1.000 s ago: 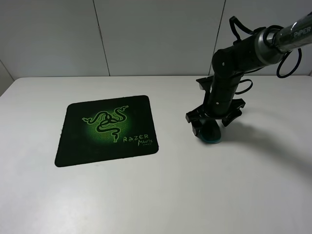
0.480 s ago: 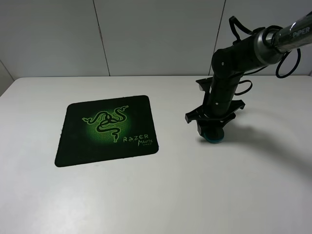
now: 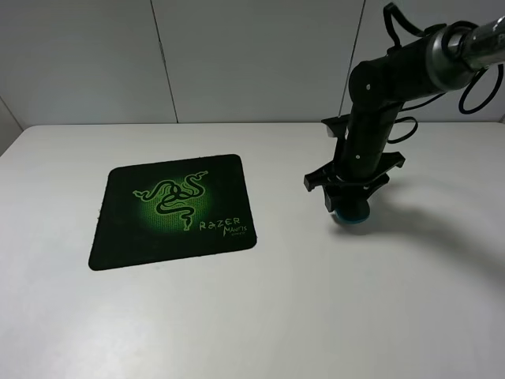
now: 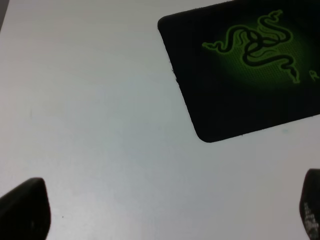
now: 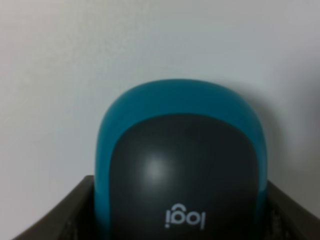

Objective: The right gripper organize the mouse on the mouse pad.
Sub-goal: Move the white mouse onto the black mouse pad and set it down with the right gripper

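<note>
The mouse (image 3: 352,218), dark grey with a teal rim, is on the right side of the white table (image 3: 260,300), well right of the mouse pad (image 3: 170,209). My right gripper (image 3: 349,207) points straight down and is shut on the mouse. In the right wrist view the mouse (image 5: 180,170) fills the frame between the two fingers (image 5: 60,222). I cannot tell whether it touches the table. The black pad with its green snake logo lies flat at centre left and also shows in the left wrist view (image 4: 250,75). My left gripper (image 4: 167,212) is open and empty above bare table beside the pad's corner.
A pale panelled wall (image 3: 252,55) rises behind the table's far edge. The right arm (image 3: 394,79) with its cables reaches in from the upper right. White tabletop lies between the pad and the mouse.
The right gripper's fingers have closed from wide open onto the mouse. The arm has then shifted slightly right and up, with the mouse in it.
</note>
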Controlling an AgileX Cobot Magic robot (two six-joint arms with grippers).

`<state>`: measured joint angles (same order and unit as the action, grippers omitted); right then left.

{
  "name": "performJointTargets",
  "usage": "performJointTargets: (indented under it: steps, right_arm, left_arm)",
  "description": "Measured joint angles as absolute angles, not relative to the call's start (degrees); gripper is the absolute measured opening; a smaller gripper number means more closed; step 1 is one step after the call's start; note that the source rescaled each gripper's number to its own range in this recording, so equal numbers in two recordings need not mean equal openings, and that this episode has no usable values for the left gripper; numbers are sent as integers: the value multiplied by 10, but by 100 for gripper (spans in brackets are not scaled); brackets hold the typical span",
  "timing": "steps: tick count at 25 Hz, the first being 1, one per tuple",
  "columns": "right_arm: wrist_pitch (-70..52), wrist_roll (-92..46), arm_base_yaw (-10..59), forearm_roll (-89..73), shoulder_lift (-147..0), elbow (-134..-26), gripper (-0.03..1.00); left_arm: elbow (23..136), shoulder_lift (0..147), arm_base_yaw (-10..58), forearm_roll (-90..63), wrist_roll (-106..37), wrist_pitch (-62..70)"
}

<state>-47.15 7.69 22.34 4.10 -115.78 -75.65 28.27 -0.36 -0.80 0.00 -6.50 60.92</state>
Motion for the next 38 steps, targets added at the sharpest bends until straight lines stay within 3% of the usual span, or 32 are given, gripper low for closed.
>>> performJointTargets:
  steps: [12,23,38]
  right_arm:
    - [-633,61,231,0,-1143,-888,0]
    - [-682,92,346,8,-1168,-1005,0]
    - [-694,107,476,5,-1374,-1269,0]
  left_arm:
    - [283,-4,-8,0,-65,609]
    - [283,-4,-8,0,-65,609]
    - [283,-4,-8,0,-65,609]
